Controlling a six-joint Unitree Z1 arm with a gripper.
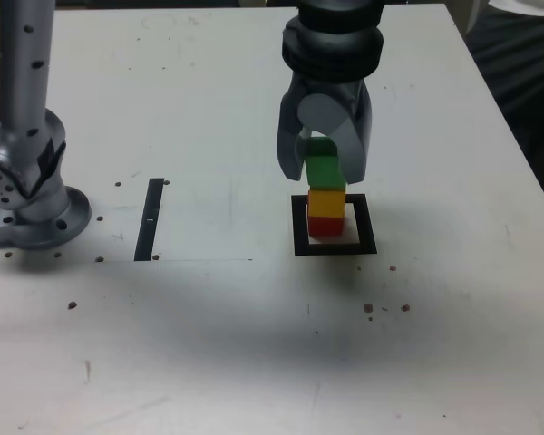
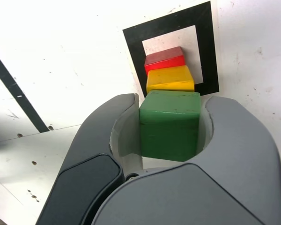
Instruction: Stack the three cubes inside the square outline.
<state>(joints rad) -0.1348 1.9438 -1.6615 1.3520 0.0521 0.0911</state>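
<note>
Three cubes stacked inside the square outline [image 1: 335, 224], red cube [image 1: 325, 226] lowest, yellow cube [image 1: 326, 201] above, green cube [image 1: 325, 169] on top, gripper [image 2: 171, 123] jaws flanking it, apparently gripping.

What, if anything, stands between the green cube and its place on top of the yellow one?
Nothing visible does. The green cube sits between the jaws of the gripper, directly above the yellow cube and red cube stacked inside the square outline.
</note>
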